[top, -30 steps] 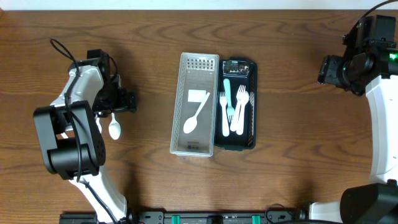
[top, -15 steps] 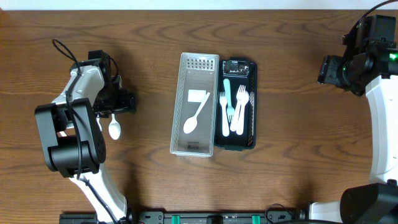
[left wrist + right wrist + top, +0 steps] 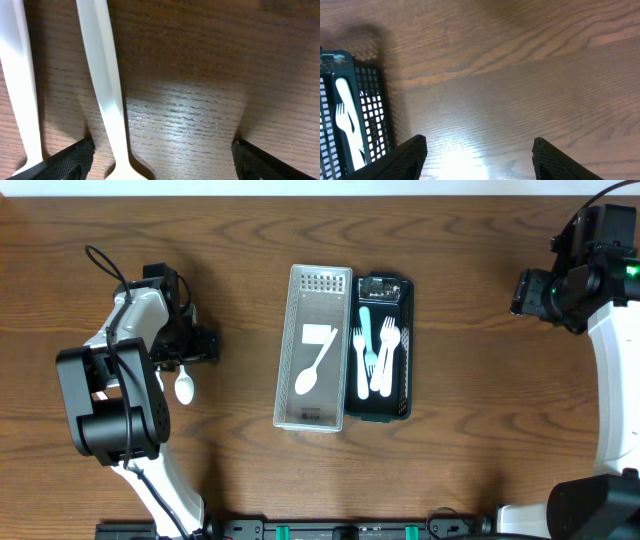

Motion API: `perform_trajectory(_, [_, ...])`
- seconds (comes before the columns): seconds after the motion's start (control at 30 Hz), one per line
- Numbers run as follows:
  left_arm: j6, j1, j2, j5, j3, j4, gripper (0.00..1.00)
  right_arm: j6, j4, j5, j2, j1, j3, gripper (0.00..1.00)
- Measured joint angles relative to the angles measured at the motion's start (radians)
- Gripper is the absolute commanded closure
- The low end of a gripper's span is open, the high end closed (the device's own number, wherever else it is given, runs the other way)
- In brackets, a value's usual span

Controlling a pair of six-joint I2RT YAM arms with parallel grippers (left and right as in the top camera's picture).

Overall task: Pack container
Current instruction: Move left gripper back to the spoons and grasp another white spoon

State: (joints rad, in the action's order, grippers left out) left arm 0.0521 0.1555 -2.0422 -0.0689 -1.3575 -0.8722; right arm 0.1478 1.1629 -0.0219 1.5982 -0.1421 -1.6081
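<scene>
The left claw (image 3: pixel 160 162) stands open, low astride a spoon (image 3: pixel 102 75) handle, likely set to pinch it. In the middle the clear tray (image 3: pixel 290 310), holding one utensil (image 3: pixel 312 370), touches the black tray (image 3: pixel 408 350) of forks (image 3: pixel 385 350); the right claw (image 3: pixel 480 160) hangs open, empty, well apart.

Overhead, the table (image 3: pixel 480 430) sits under even, fairly bright room light. The grain is crisp from edge to edge, with only soft, short shadows hugging the left arm (image 3: pixel 120 380) and the clear basket (image 3: pixel 313 350).

The left wrist view is jammed in so close that the white utensil handles (image 3: pixel 107 100) look washed out and a touch soft. A pale sheen glares off the wood at centre, while the top corners fall dim.

In the right wrist view a similar sheen pools low in the frame — and the black tray (image 3: pixel 372 110) has a blurry shadow on the wood beyond its far end.
</scene>
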Motion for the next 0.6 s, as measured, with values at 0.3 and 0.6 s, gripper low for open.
perform_trajectory(0.3, [0.000,0.001,0.000,-0.003,0.001,-0.010,0.55,0.000,0.000,0.000,0.000,0.000,0.000,0.29])
perform_trajectory(0.6, [0.004,0.001,0.000,-0.003,0.002,-0.013,0.81,0.000,0.000,0.000,0.000,0.000,0.000,0.29])
